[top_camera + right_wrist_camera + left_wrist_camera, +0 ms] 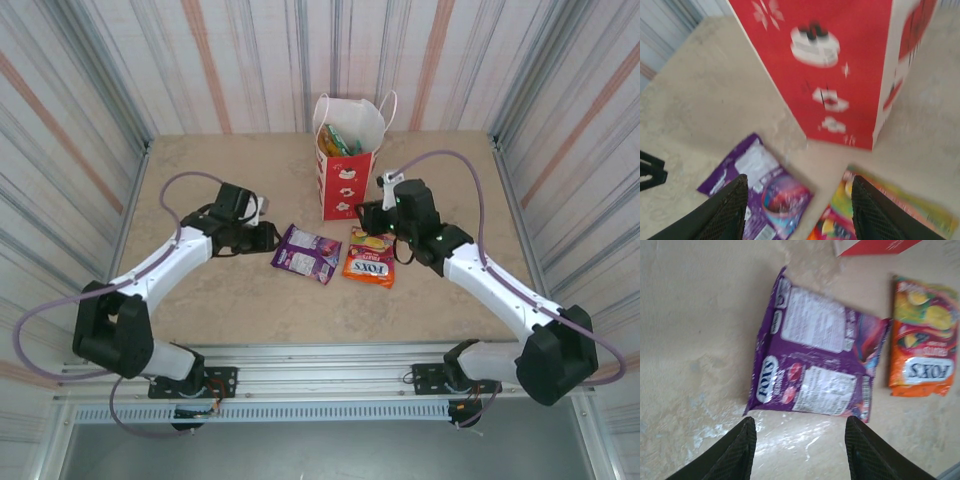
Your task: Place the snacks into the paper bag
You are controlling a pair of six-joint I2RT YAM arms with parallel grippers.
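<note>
The purple packet (817, 347) lies flat in the middle of the table (200, 300), right in front of the left gripper (800, 424) — fingers apart, holding nothing — while the right gripper (800, 180), also apart and empty, hangs by the orange FOX'S packet (370, 258), near the paper bag (345, 165) at the far edge.

My tally

I see two lying flat: one purple packet (307, 252) and one orange packet (370, 257) at its three o'clock. One paper bag (345, 185) stands at their twelve o'clock, further packets (336, 141) inside, number unclear
</note>
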